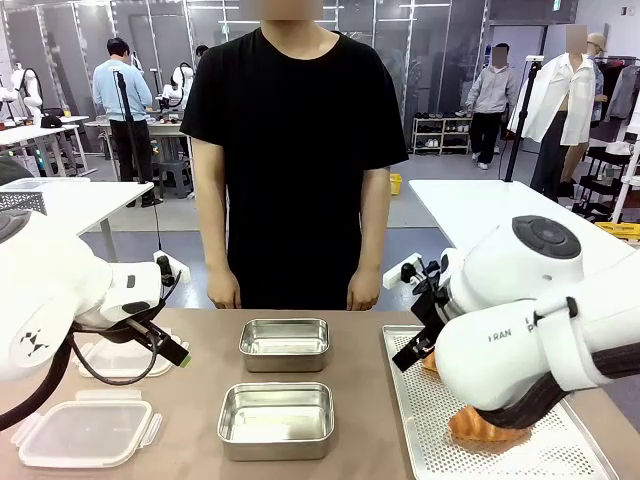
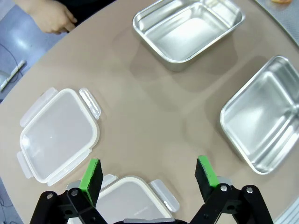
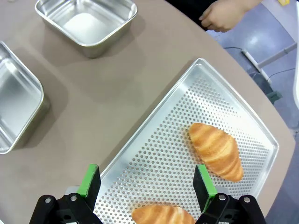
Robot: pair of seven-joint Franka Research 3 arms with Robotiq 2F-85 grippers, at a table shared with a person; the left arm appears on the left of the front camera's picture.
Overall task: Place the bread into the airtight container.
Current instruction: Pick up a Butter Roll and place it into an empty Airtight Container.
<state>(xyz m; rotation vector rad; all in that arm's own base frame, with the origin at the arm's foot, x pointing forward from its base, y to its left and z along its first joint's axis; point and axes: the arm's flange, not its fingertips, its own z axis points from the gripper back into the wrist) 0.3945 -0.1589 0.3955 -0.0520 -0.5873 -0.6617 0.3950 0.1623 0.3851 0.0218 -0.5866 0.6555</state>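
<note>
Two croissants count as the bread: one (image 3: 217, 150) lies on the perforated tray (image 3: 187, 98), the other (image 3: 161, 214) sits at the bottom edge between my fingers. My right gripper (image 3: 147, 179) hovers open above the tray, holding nothing. In the front view a croissant (image 1: 485, 425) peeks out under my right arm. Two empty steel containers (image 1: 284, 343) (image 1: 276, 418) stand mid-table. My left gripper (image 2: 149, 172) is open over a clear lid (image 2: 133, 200), with a second lid (image 2: 58, 134) beside it.
A person stands at the far edge with both hands hanging by the table; one hand (image 3: 224, 14) is close to the tray's far corner. The lids (image 1: 85, 432) (image 1: 125, 358) lie at the left. Bare tabletop separates the containers from the tray (image 1: 440, 445).
</note>
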